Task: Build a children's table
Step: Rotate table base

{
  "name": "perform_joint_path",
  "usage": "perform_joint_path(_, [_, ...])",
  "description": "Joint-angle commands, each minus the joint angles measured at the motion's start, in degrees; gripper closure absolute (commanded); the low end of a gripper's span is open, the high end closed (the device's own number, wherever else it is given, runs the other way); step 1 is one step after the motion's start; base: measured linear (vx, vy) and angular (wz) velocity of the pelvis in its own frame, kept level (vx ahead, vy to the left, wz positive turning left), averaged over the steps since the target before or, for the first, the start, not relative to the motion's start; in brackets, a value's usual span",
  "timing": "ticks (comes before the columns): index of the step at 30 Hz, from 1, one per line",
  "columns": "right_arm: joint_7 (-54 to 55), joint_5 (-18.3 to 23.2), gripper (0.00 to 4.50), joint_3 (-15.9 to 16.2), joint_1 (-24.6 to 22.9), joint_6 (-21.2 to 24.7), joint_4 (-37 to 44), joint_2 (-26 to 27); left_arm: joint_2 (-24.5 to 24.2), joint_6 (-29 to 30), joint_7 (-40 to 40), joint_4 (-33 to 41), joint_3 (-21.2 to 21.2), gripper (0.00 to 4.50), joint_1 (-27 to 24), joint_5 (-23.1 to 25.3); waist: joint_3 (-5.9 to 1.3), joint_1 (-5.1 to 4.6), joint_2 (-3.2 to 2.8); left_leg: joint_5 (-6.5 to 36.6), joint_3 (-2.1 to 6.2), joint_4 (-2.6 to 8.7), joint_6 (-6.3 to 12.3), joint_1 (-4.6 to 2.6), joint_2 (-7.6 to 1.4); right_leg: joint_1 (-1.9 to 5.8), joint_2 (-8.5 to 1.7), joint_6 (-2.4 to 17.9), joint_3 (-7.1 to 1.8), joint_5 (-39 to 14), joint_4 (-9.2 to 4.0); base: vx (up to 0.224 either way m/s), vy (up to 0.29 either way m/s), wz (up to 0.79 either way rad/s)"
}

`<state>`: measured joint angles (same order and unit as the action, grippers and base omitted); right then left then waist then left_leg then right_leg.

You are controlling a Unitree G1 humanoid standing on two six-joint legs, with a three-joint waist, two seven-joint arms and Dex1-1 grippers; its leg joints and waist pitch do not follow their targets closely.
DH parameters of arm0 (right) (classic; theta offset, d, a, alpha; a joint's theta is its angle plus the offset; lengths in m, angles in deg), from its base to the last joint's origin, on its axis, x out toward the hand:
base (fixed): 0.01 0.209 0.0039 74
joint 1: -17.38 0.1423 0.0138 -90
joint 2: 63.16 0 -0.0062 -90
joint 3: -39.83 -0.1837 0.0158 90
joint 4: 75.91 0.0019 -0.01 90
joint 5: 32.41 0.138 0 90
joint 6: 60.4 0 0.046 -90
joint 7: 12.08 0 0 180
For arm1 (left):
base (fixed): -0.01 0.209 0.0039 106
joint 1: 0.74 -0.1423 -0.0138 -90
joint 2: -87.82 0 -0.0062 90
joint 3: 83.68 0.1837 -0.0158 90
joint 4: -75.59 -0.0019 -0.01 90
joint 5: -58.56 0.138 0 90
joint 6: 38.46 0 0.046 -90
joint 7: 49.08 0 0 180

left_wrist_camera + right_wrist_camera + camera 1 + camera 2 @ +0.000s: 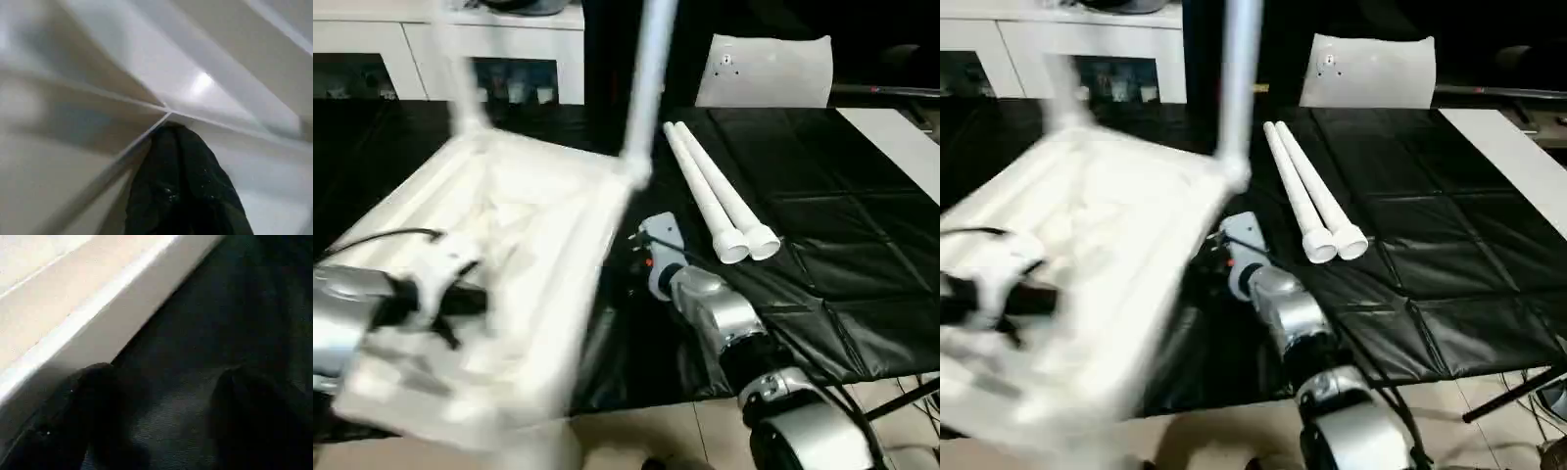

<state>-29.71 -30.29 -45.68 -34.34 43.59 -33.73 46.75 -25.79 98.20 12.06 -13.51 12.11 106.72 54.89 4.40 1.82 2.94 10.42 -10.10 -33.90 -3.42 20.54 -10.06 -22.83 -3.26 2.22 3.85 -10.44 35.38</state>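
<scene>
1. A black quilted sheet (pixel 822 255) covers the bench, with white cabinets (pixel 372 44) behind.
2. The tabletop (pixel 509 255) lies tilted, underside up, on the bench's left half. Two legs (pixel 646 78) already stand in its far corner sockets.
3. Two spare legs (pixel 715 201) lie side by side just right of it.
4. The tabletop looks light, stiff and smooth; the rim or a rib probably gives the surest hold.
5. The left end effector (pixel 183 186) is among the ribs, grip unclear. The right end effector (pixel 156 416) is spread wide beside the rim.
</scene>
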Motion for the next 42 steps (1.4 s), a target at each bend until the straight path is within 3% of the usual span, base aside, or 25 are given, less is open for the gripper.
perform_joint_path(1, [-3.5, 0.9, 0.00, 3.5, 1.5, -0.7, -0.3, 3.8, 4.2, -2.1, 0.8, 1.5, 2.8, 4.46, 4.2, -3.8, -4.16, -0.12, -2.05, 13.6, 1.14, 4.18, -2.95, -0.81, -2.85, 2.50, -4.83, 11.2, -3.72, -12.2, -4.12, 0.000, 0.000, 0.00])
perform_joint_path(4, [-3.6, 0.4, 0.00, 3.3, 2.1, -1.7, -1.0, 3.7, 8.9, -6.1, -5.5, -5.7, 2.7, 4.46, 8.8, -0.7, -4.39, -0.05, -2.16, 12.3, 1.12, 3.92, -2.47, -0.78, -2.75, 2.74, -4.80, 11.3, -3.66, -11.0, -3.93, 0.000, 0.000, 0.00])
perform_joint_path(6, [-3.7, -0.1, 0.00, 3.1, 2.4, -2.6, -1.4, 3.6, 11.2, -8.7, -10.3, -10.0, 1.8, 4.46, 11.1, 0.9, -4.23, -0.01, -1.91, 13.4, 1.09, 3.87, -2.12, -0.70, -2.61, 2.74, -4.76, 10.6, -3.62, -13.4, -4.46, 0.000, 0.000, 0.00])
perform_joint_path(8, [-3.4, -0.1, 0.00, 2.5, 2.5, -3.2, -1.3, 3.4, 12.8, -12.2, -14.7, -14.6, 1.2, 4.46, 13.0, 2.5, -4.22, 0.10, -2.20, 13.9, 1.22, 3.90, -2.07, -0.74, -2.60, 2.73, -4.74, 10.2, -3.56, -14.4, -4.58, 0.000, 0.000, 0.00])
perform_joint_path(9, [-2.7, -0.1, 0.00, 1.4, 2.7, -4.3, -0.7, 2.9, 14.7, -18.4, -20.9, -22.3, 0.8, 4.46, 16.0, 5.3, -4.24, 0.07, -2.03, 14.6, 1.36, 3.94, -1.83, -0.68, -2.54, 2.70, -4.73, 9.2, -3.46, -16.8, -4.93, 0.000, 0.000, 0.00])
perform_joint_path(10, [-2.6, -0.1, 0.00, 1.2, 2.7, -4.5, -0.1, 2.6, 15.3, -20.6, -22.7, -24.7, 0.5, 4.46, 16.8, 5.7, -4.36, 0.24, -2.01, 15.5, 1.44, 3.89, -1.93, -1.03, -2.70, 2.54, -4.85, 8.7, -3.44, -18.2, -5.06, 0.000, 0.000, 0.00])
perform_joint_path(11, [-2.4, 0.0, 0.00, 1.0, 2.5, -4.6, 0.7, 2.3, 15.7, -22.1, -24.0, -26.3, 0.3, 4.46, 17.3, 6.0, -4.38, 0.16, -1.90, 15.3, 1.47, 3.94, -1.85, -0.86, -2.70, 2.59, -4.89, 8.7, -3.45, -18.0, -5.06, 0.000, 0.000, 0.00])
perform_joint_path(12, [-2.4, 0.0, 0.00, 1.0, 2.5, -4.6, 0.7, 2.3, 15.7, -22.1, -24.0, -26.3, 0.3, 4.46, 17.3, 6.0, -4.57, 0.40, -1.98, 13.8, 1.62, 4.04, -1.88, -0.78, -3.18, 2.62, -5.17, 9.6, -3.46, -15.1, -4.58, 0.000, 0.000, 0.00])
perform_joint_path(15, [-2.1, 0.1, 0.00, 0.5, 2.0, -4.7, 2.9, 1.4, 16.1, -26.5, -28.4, -31.5, 0.6, 4.46, 18.8, 7.8, -4.87, 0.62, -2.13, 11.8, 1.40, 3.83, -1.52, -0.84, -3.20, 2.59, -5.07, 10.8, -3.49, -10.6, -4.10, 0.000, 0.000, 0.00])
perform_joint_path(16, [-2.0, -0.2, 0.00, 0.5, 1.5, -4.6, 4.7, 0.6, 16.7, -29.2, -31.4, -34.5, -0.3, 4.46, 19.6, 8.1, -5.13, 0.78, -2.31, 9.0, 1.33, 3.72, -1.04, -0.49, -3.14, 2.88, -4.80, 11.7, -3.38, -4.5, -3.44, 0.000, 0.000, 0.00])
perform_joint_path(17, [-2.1, -0.8, 0.00, 1.0, 0.8, -4.8, 6.6, -0.4, 17.4, -30.7, -32.8, -35.6, -1.4, 4.46, 19.8, 7.6, -5.17, 0.86, -2.27, 8.1, 1.30, 3.69, -0.77, -0.42, -3.09, 2.95, -4.76, 12.0, -3.35, -2.7, -3.29, 0.000, 0.000, 0.00])
perform_joint_path(18, [-2.8, -1.0, 0.00, 1.3, -0.5, -3.8, 9.5, -1.6, 18.1, -31.7, -32.8, -35.3, -2.6, 4.46, 19.5, 6.5, -5.25, 1.27, -2.27, 6.5, 1.30, 3.59, 0.12, -0.41, -3.18, 3.26, -4.89, 12.3, -3.24, 1.1, -2.97, 0.000, 0.000, 0.00])
perform_joint_path(21, [-3.3, -1.2, 0.00, 1.6, -1.4, -3.1, 11.5, -2.3, 18.5, -32.3, -32.4, -34.8, -3.3, 4.46, 19.1, 5.8, -5.20, 1.42, -2.22, 5.7, 1.16, 3.51, 0.95, -0.36, -3.19, 3.21, -5.11, 13.4, -3.26, 2.1, -2.91, 0.000, 0.000, 0.00])
perform_joint_path(25, [-4.8, 1.8, 0.00, 0.0, -7.5, 0.2, 23.7, -3.8, 19.7, -32.3, -26.6, -27.5, -7.0, 4.46, 15.3, 0.6, -4.73, 1.80, -2.36, 9.3, 1.21, 3.94, -0.38, -0.57, -3.51, 3.13, -5.32, 12.9, -3.32, -2.8, -3.51, 0.000, 0.000, 0.00])
perform_joint_path(27, [-5.2, 2.7, 0.00, 0.0, -10.1, 1.7, 28.4, -4.3, 19.4, -31.3, -24.5, -23.4, -7.7, 4.46, 13.1, -0.9, -4.56, 1.54, -2.07, 10.9, 1.21, 4.13, -0.98, -0.56, -3.41, 3.10, -5.05, 12.3, -3.29, -5.1, -3.69, 0.000, 0.000, 0.00])
perform_joint_path(29, [-6.2, 3.8, 0.00, 0.8, -14.2, 5.8, 36.2, -5.6, 17.8, -31.1, -21.7, -17.2, -7.3, 4.46, 9.6, -3.8, -4.43, 1.57, -2.06, 12.3, 1.27, 4.23, -1.18, -0.56, -3.47, 3.12, -5.20, 11.2, -3.41, -8.1, -4.05, 0.000, 0.000, 0.00])
perform_joint_path(30, [-6.2, 3.8, 0.00, 0.8, -14.2, 5.8, 36.2, -5.6, 17.8, -31.1, -21.7, -17.2, -7.3, 4.46, 9.6, -3.8, -4.34, 1.73, -1.96, 12.6, 1.36, 4.40, -1.00, -0.50, -3.58, 3.18, -5.27, 10.6, -3.47, -9.4, -4.12, 0.000, 0.000, 0.00])
perform_joint_path(33, [-7.5, 4.4, 0.00, 2.1, -17.1, 9.1, 41.7, -7.2, 16.1, -30.3, -19.7, -12.0, -6.6, 4.46, 6.9, -5.8, -3.93, 1.19, -1.97, 15.8, 1.24, 4.37, -1.45, -0.69, -3.17, 2.45, -4.95, 8.9, -3.47, -16.6, -5.00, 0.000, 0.000, 0.00])
perform_joint_path(34, [-8.0, 4.4, 0.00, 2.5, -18.4, 10.5, 44.2, -8.0, 15.5, -29.0, -19.1, -9.0, -6.6, 4.46, 5.4, -6.4, -3.96, 1.18, -1.71, 16.4, 1.22, 4.31, -1.54, -0.83, -3.13, 2.34, -4.95, 8.6, -3.45, -18.0, -5.16, 0.000, 0.000, 0.00])
perform_joint_path(35, [-8.3, 4.3, 0.00, 2.8, -19.2, 11.4, 45.8, -8.5, 15.1, -28.2, -18.7, -7.1, -6.6, 4.46, 4.6, -6.8, -4.04, 1.42, -1.80, 15.3, 1.52, 4.49, -1.83, -0.53, -3.55, 2.81, -5.21, 8.2, -3.53, -17.5, -4.76, 0.000, 0.000, 0.00])
perform_joint_path(36, [-8.3, 4.3, 0.00, 2.8, -19.6, 11.9, 46.6, -8.8, 15.1, -27.6, -18.8, -6.0, -6.8, 4.46, 4.1, -6.9, -3.80, 1.12, -1.88, 15.6, 1.31, 4.51, -1.52, -0.60, -3.38, 2.22, -4.76, 8.0, -3.53, -17.5, -5.00, 0.000, 0.000, 0.00])
perform_joint_path(38, [-7.3, 4.0, 0.00, 2.4, -21.0, 14.1, 49.8, -9.2, 16.0, -24.7, -20.9, -1.5, -8.1, 4.46, 2.1, -7.3, -3.93, 1.09, -2.04, 16.0, 1.40, 4.49, -2.02, -0.67, -3.53, 2.40, -4.83, 8.3, -3.51, -17.4, -4.85, 0.000, 0.000, 0.00])
perform_joint_path(39, [-6.6, 4.0, 0.00, 2.0, -21.4, 15.1, 51.0, -9.1, 16.8, -23.6, -22.4, 0.2, -8.9, 4.46, 1.3, -7.4, -3.80, 0.89, -2.27, 16.7, 1.33, 4.42, -2.13, -0.78, -3.29, 2.08, -4.57, 8.2, -3.47, -18.3, -4.96, 0.000, 0.000, 0.00])
perform_joint_path(41, [-6.0, 4.2, 0.00, 1.8, -21.8, 16.1, 52.1, -9.1, 17.2, -22.9, -23.4, 1.3, -9.3, 4.46, 0.8, -7.5, -3.82, 0.90, -2.05, 17.1, 1.32, 4.33, -2.13, -0.80, -3.14, 2.06, -4.53, 7.5, -3.46, -19.3, -5.25, 0.000, 0.000, 0.00])
perform_joint_path(42, [-4.2, 4.2, 0.00, 1.2, -23.2, 17.5, 54.8, -8.5, 20.3, -21.1, -28.1, 4.7, -10.9, 4.46, -1.6, -8.2, -3.85, 0.86, -2.31, 17.3, 1.39, 4.35, -2.43, -0.82, -3.23, 2.03, -4.50, 7.3, -3.47, -19.3, -5.12, 0.000, 0.000, 0.00])
